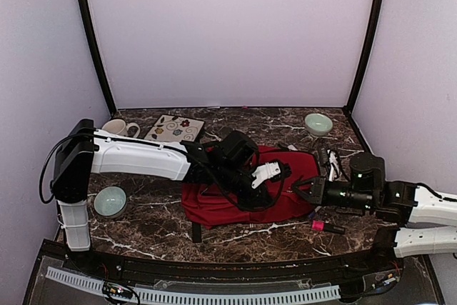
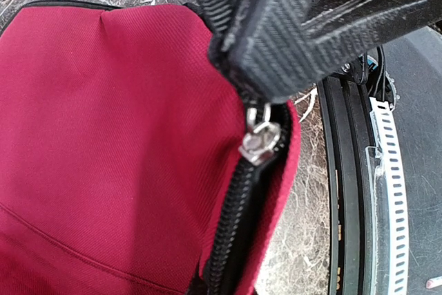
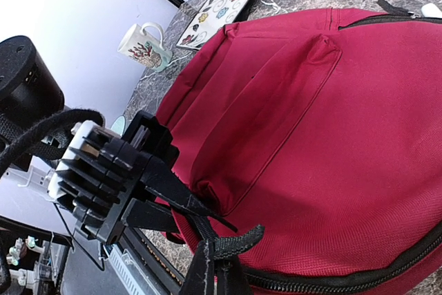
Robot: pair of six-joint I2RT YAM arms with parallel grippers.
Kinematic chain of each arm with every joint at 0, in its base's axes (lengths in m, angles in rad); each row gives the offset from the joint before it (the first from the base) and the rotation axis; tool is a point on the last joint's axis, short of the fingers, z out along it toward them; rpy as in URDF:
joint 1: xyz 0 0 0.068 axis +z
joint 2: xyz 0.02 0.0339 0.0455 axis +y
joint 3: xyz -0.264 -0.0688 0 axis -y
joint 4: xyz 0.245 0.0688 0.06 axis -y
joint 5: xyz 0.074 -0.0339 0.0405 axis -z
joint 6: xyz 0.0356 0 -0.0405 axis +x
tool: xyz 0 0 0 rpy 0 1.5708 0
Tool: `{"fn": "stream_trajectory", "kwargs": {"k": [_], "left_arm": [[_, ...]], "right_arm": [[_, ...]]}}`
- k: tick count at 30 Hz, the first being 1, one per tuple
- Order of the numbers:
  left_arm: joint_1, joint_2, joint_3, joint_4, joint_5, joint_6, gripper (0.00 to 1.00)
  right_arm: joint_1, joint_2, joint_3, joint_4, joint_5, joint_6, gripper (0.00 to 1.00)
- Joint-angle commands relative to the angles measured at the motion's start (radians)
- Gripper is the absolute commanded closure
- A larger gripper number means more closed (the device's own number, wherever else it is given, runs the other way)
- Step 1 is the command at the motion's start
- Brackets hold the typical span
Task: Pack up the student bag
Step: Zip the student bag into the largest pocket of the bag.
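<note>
The student bag point(image 1: 235, 201) is a dark-red backpack lying flat in the middle of the marble table, front pocket point(image 3: 276, 115) up. My right gripper point(image 3: 217, 267) is shut on the black fabric zip pull point(image 3: 238, 242) at the bag's near edge; in the top view it point(image 1: 301, 191) is at the bag's right side. My left gripper point(image 1: 288, 180) reaches over the bag and pinches its edge by the zip, right next to the right gripper. In the left wrist view the metal slider point(image 2: 261, 144) hangs under the right gripper, with black zip teeth point(image 2: 238, 219) running down from it.
A mug point(image 1: 120, 128) and a patterned flat board point(image 1: 175, 128) lie at the back left. A green bowl point(image 1: 318, 123) stands at the back right, a pale bowl point(image 1: 111, 201) left of the bag. A pink marker point(image 1: 325, 227) lies in front of the right arm.
</note>
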Motion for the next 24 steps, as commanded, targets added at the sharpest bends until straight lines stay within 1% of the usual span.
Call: {"fn": "stream_trajectory", "kwargs": {"k": [1, 6, 15, 21, 24], "left_arm": [[-0.002, -0.086, -0.012, -0.082, 0.004, 0.011, 1.00], [-0.002, -0.136, -0.026, -0.130, -0.031, 0.025, 1.00], [0.001, -0.249, -0.121, -0.168, -0.095, 0.052, 1.00], [0.017, -0.310, -0.174, -0.208, -0.150, 0.052, 1.00], [0.029, -0.364, -0.226, -0.180, -0.159, 0.040, 1.00]], "right_arm": [[-0.005, 0.004, -0.008, 0.073, 0.064, 0.007, 1.00], [-0.005, 0.031, -0.007, 0.085, 0.090, 0.013, 1.00], [-0.007, 0.039, -0.007, 0.056, 0.134, -0.023, 1.00], [-0.007, 0.005, -0.039, 0.015, 0.156, -0.030, 1.00], [-0.007, -0.029, -0.066, 0.034, 0.156, -0.046, 1.00]]}}
